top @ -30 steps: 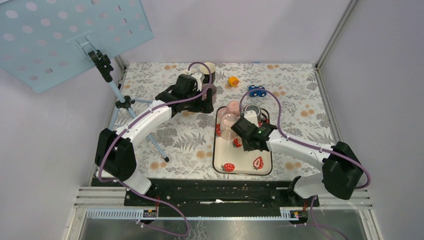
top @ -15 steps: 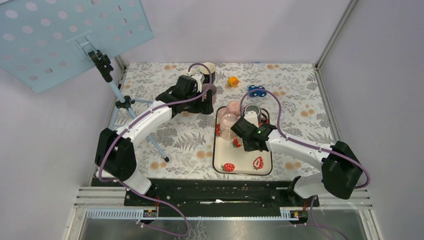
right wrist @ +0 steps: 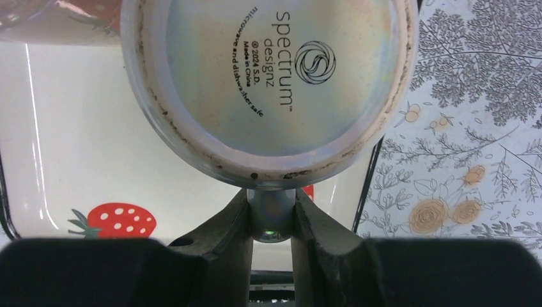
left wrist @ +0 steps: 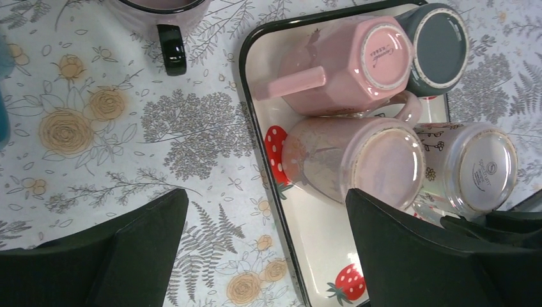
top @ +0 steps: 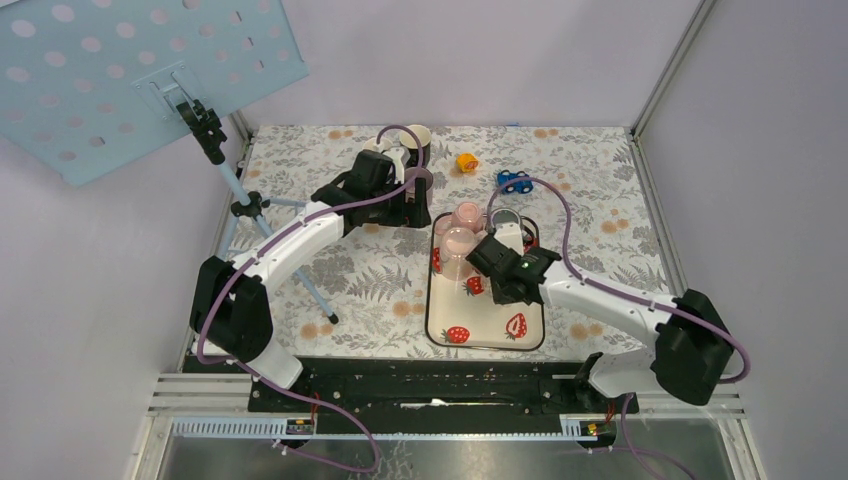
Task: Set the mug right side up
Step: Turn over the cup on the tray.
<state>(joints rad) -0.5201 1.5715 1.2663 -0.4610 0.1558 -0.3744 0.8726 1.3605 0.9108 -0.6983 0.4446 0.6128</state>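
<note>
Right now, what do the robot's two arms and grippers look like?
Both the left arm and the right arm have white links with black joints and black bases. A purple cable loops along each. The grippers' fingers are matte black wedges. A small green light glows on the right wrist.

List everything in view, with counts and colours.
tray: one, white with strawberries, mid-table
pink mug: one, pink, inverted on tray
grey mug: one, dark grey, inverted, tray's far corner
glass mug: one, clear pinkish, inverted on tray
floral mug: one, white, base up over tray
lilac mug: one, lilac, black handle, beside tray
cream mug: one, cream, far table edge
toy: one, orange, far side
toy car: one, blue, beyond tray
board on tripod: one, light blue, back left
left hand: one, black, open, beside tray
right hand: one, black, shut on floral mug's handle
</note>
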